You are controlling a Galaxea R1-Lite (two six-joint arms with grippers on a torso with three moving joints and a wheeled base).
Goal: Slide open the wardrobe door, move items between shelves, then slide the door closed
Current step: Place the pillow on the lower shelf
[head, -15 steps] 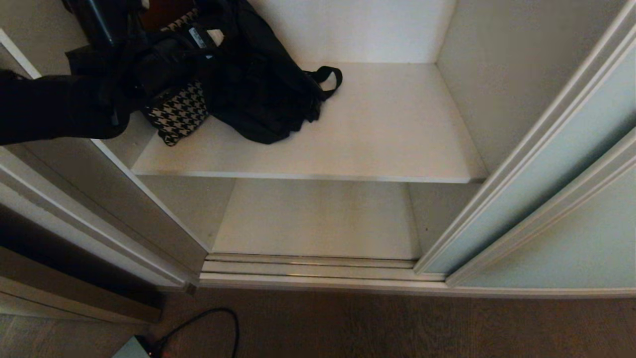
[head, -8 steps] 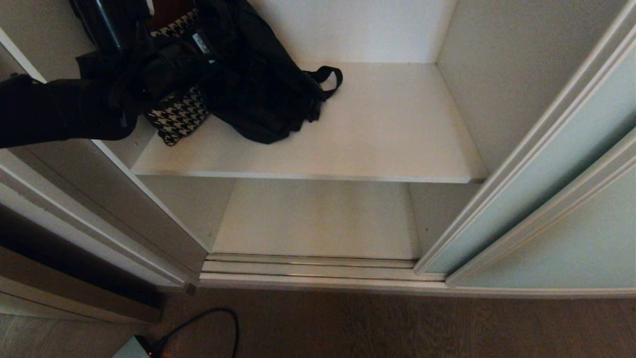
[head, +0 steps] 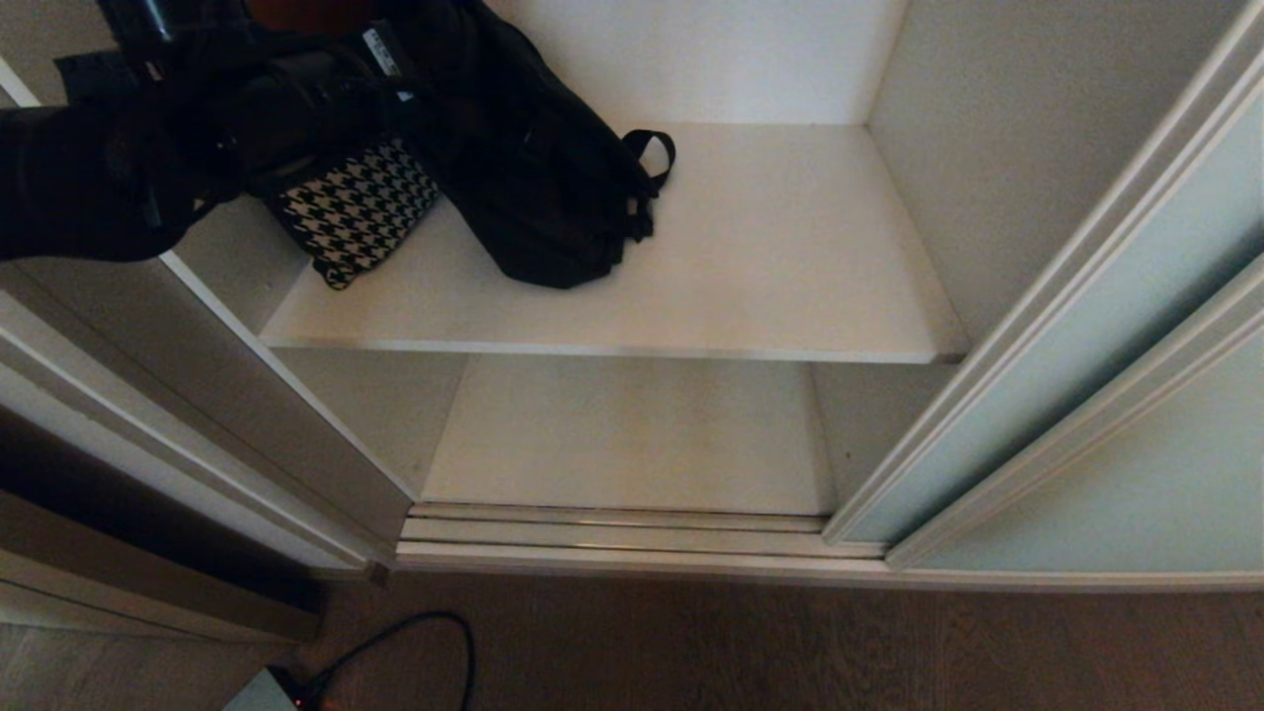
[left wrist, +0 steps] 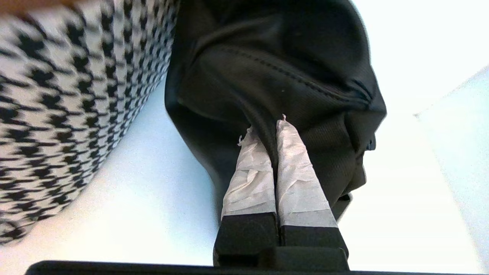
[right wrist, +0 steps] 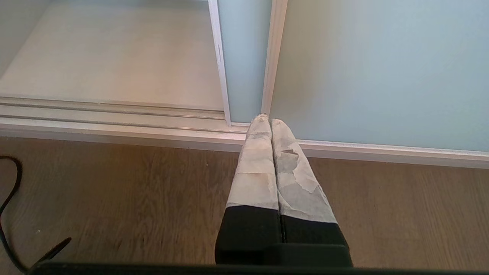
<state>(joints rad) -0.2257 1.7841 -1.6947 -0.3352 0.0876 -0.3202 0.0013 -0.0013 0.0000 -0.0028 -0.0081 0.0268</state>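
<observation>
The black bag [head: 538, 188] is lying slumped at the back left of the upper shelf [head: 750, 276], its strap loop trailing toward the middle of the board, with a houndstooth-patterned bag [head: 355, 207] touching it on the left, nearer the left edge. The left gripper [left wrist: 269, 130] is pinching a fold of the black bag's fabric, its taped fingers [left wrist: 252, 172] pressed nearly together with cloth between them. The lower shelf [head: 632, 434] is showing below. The sliding door [head: 1086, 326] is standing pushed to the right, so the opening step looks done and the moving step is in hand. The next move probably calls for lifting the bag clear of the upper shelf's front edge, then lowering it onto the lower shelf; the thin pinch could slip under the bag's weight. The right gripper [right wrist: 266, 120] is hanging closed and empty above the floor [right wrist: 133, 191], near the door's bottom rail.
</observation>
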